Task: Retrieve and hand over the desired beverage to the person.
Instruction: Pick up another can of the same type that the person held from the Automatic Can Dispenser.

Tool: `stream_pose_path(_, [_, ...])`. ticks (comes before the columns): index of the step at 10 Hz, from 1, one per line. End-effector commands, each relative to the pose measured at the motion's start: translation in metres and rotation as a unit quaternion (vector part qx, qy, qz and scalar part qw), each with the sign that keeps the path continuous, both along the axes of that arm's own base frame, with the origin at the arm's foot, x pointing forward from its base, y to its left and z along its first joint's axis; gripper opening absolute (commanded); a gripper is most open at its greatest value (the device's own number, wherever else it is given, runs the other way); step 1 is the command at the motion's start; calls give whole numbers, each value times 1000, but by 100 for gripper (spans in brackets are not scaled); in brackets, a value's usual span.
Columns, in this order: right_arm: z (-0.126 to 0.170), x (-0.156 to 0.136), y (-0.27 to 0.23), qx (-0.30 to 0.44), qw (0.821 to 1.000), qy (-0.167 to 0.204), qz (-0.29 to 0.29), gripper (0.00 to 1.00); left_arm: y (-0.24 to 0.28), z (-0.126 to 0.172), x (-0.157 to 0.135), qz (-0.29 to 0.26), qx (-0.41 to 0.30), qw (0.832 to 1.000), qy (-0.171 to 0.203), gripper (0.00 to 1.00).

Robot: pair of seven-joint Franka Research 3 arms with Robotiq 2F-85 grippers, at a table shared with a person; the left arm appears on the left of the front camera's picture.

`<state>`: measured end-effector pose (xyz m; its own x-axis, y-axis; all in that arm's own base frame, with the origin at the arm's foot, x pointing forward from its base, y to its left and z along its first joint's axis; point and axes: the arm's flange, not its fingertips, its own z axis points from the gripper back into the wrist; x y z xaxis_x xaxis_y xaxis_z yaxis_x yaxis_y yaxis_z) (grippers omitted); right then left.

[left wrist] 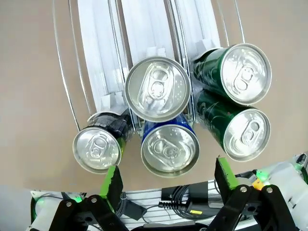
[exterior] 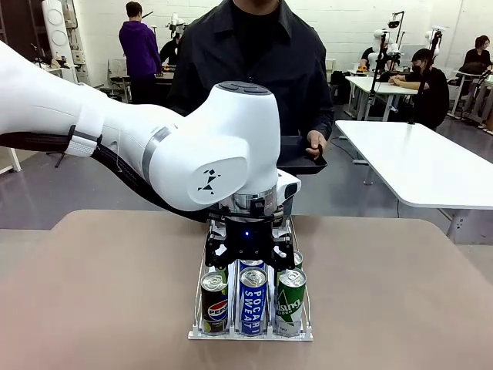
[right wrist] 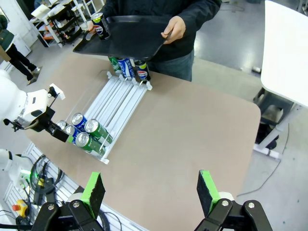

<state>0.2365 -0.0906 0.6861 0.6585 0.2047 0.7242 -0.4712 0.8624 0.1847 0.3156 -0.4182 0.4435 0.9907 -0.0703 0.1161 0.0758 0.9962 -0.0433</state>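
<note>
Fingers (left wrist: 113, 180) on your left gripper (exterior: 248, 260) stand wide open, holding nothing, above the rack (exterior: 302, 333), the blue can (left wrist: 169, 149) centred between them. Drop straight down: the black can (left wrist: 97, 149) and green can (left wrist: 246, 134) crowd both sides. Lift clear of the wires (left wrist: 65, 82), then cross the bare table (right wrist: 192, 130) to the tray (right wrist: 130, 36) the person (right wrist: 202, 12) holds. Right gripper (right wrist: 151, 190) hangs open, well apart.

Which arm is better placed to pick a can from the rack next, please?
The left: the open left gripper hangs directly over the blue can at the front of the rack. The right gripper, also open, is well away from the rack.
</note>
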Motion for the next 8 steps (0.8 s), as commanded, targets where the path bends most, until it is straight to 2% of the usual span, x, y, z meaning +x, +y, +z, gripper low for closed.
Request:
stream_pose_path(1, [0,1,0,7,1000,-1,14,100,-8,-8,5,19,3,1000,-16,100])
stream_pose_path(8, [0,1,0,7,1000,-1,14,100,-8,-14,9,21,-3,1000,-7,100])
